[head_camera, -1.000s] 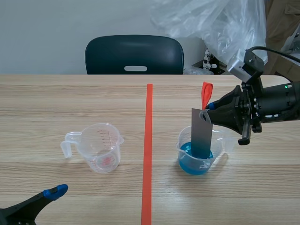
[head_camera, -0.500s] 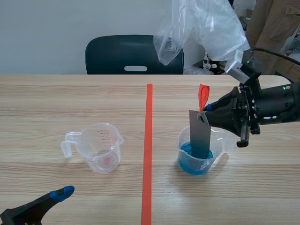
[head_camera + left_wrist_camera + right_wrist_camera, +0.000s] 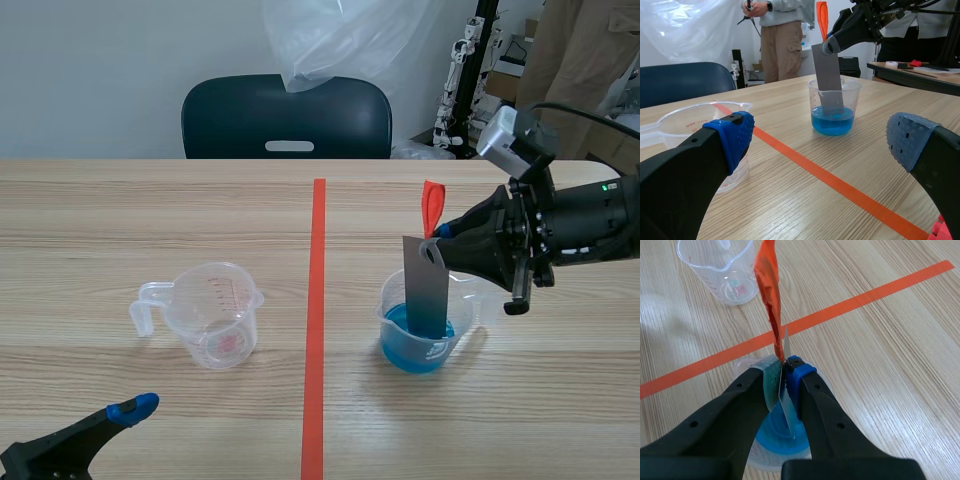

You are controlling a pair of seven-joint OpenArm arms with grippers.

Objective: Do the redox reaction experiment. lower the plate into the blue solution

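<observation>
While the grey metal plate (image 3: 427,285) stands upright with its lower end dipped in the blue solution (image 3: 415,345), most of its length rises above the rim of the clear plastic beaker (image 3: 462,318) that holds the liquid. An orange-red ribbon (image 3: 433,207) sticks up from the plate's top edge, above the beaker. The right gripper (image 3: 784,371) sits just above the beaker, its jaws pinching the plate's top edge where the ribbon joins it, and its black arm runs off to the beaker's right. An orange-red tape line (image 3: 316,320) crosses the wooden table (image 3: 100,220) just left of the beaker. Beyond that line, well apart from the beaker, stands an empty clear measuring cup (image 3: 212,312) with red markings. The left gripper (image 3: 821,139) lies low over the table, far to the beaker's left and nearer the robot, its jaws spread wide around nothing. Behind the table, across from the beaker, are a dark chair (image 3: 286,118) and a clear plastic sheet (image 3: 340,40).
</observation>
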